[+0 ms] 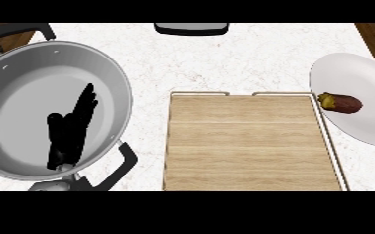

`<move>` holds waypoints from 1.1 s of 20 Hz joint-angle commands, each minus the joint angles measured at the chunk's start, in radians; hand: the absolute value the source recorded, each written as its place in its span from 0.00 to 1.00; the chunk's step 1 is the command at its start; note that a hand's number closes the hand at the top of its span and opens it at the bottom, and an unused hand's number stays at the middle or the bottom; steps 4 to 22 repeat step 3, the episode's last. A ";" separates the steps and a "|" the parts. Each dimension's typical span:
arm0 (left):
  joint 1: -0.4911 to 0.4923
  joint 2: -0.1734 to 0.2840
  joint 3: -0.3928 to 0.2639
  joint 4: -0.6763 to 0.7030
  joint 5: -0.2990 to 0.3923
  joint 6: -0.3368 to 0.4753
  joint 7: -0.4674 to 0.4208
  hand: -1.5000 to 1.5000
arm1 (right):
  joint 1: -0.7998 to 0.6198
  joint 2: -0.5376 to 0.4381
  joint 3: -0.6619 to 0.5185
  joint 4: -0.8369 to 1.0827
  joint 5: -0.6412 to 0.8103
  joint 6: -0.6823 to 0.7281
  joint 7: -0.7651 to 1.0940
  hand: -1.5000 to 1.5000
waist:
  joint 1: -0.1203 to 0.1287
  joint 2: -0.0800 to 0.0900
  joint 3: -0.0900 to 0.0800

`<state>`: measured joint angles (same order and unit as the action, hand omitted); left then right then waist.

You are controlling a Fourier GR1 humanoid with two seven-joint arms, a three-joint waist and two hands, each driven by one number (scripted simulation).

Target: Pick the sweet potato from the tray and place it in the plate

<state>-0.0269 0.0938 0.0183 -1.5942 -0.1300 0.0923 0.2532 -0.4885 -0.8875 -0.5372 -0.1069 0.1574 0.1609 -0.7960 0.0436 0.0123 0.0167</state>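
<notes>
The sweet potato (341, 103), brown-red with a yellowish end, lies on the left part of the white plate (351, 79) at the right edge, just beyond the tray's right rim. The wooden tray (245, 144) with a thin metal rim fills the middle and has nothing on it. My left hand (70, 129) shows at the left, open with fingers straight and pointing up, over the large pan. My right hand is out of view.
A big grey metal pan (44, 84) with black handles takes up the left side. A dark grey object (192, 28) sits at the counter's far edge. White speckled counter (242, 59) lies between pan, tray and plate.
</notes>
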 commanded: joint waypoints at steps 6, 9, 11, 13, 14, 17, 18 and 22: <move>-0.029 -0.022 -0.006 0.059 0.002 0.001 0.014 0.50 | 0.023 0.014 0.006 -0.003 0.011 -0.051 -0.007 0.00 | -0.005 0.012 -0.007; -0.029 -0.022 -0.006 0.059 0.002 0.001 0.014 0.50 | 0.023 0.014 0.006 -0.003 0.011 -0.051 -0.007 0.00 | -0.005 0.012 -0.007; -0.029 -0.022 -0.006 0.059 0.002 0.001 0.014 0.50 | 0.023 0.014 0.006 -0.003 0.011 -0.051 -0.007 0.00 | -0.005 0.012 -0.007; -0.029 -0.022 -0.006 0.059 0.002 0.001 0.014 0.50 | 0.023 0.014 0.006 -0.003 0.011 -0.051 -0.007 0.00 | -0.005 0.012 -0.007; -0.029 -0.022 -0.006 0.059 0.002 0.001 0.014 0.50 | 0.023 0.014 0.006 -0.003 0.011 -0.051 -0.007 0.00 | -0.005 0.012 -0.007; -0.029 -0.022 -0.006 0.059 0.002 0.001 0.014 0.50 | 0.023 0.014 0.006 -0.003 0.011 -0.051 -0.007 0.00 | -0.005 0.012 -0.007; -0.029 -0.022 -0.006 0.059 0.002 0.001 0.014 0.50 | 0.023 0.014 0.006 -0.003 0.011 -0.051 -0.007 0.00 | -0.005 0.012 -0.007; -0.029 -0.022 -0.006 0.059 0.002 0.001 0.014 0.50 | 0.023 0.014 0.006 -0.003 0.011 -0.051 -0.007 0.00 | -0.005 0.012 -0.007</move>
